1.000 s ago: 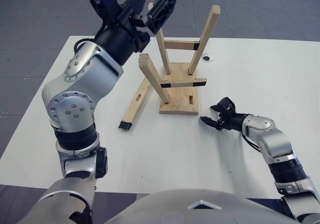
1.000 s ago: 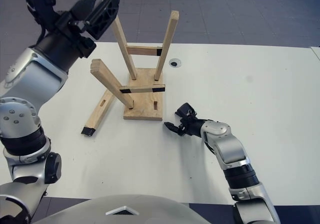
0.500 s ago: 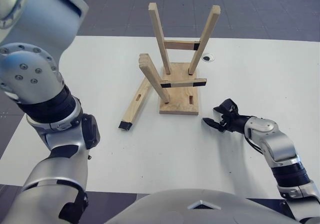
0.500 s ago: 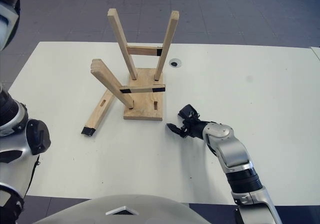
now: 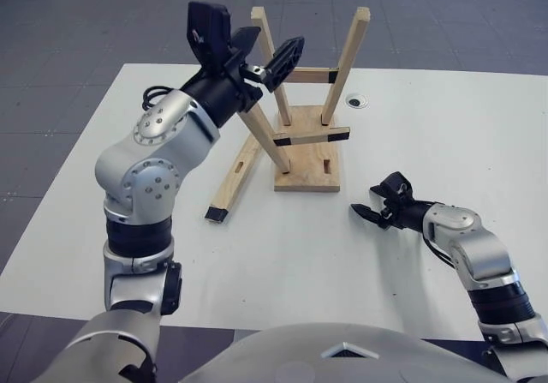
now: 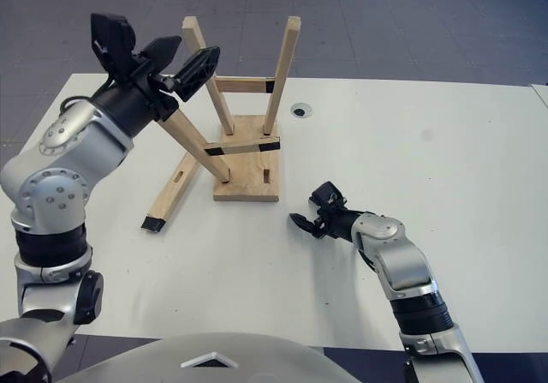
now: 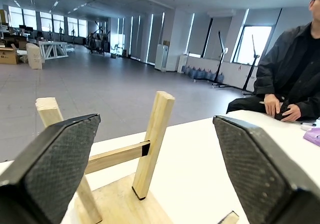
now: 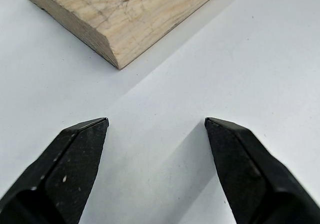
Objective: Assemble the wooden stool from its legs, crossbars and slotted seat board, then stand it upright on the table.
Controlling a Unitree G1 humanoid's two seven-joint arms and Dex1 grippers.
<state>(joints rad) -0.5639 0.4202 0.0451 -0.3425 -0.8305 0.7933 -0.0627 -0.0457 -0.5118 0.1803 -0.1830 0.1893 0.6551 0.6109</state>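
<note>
The stool lies upside down on its slotted seat board (image 5: pixel 306 177). Two legs (image 5: pixel 345 66) stand upright at the back, joined by a crossbar (image 5: pixel 310 75). A third leg (image 5: pixel 265 140) leans to the left, tied in by a second crossbar (image 5: pixel 313 136); its top is hidden behind my left wrist. The fourth leg (image 5: pixel 233 177) lies loose on the table, left of the board. My left gripper (image 5: pixel 264 53) hangs open above the leaning leg, its pads (image 7: pixel 55 159) framing the upright legs. My right gripper (image 5: pixel 366 201) rests open on the table just right of the board's near corner (image 8: pixel 120 13).
The white table (image 5: pixel 428 134) has free room to the right and along the front. A round cable hole (image 5: pixel 354 101) sits behind the stool on the right. Dark floor lies beyond the table's far edge.
My left arm swung up and out of sight half a second ago and has come back down, its gripper open over the leaning leg. My right gripper has edged slightly away from the board.
</note>
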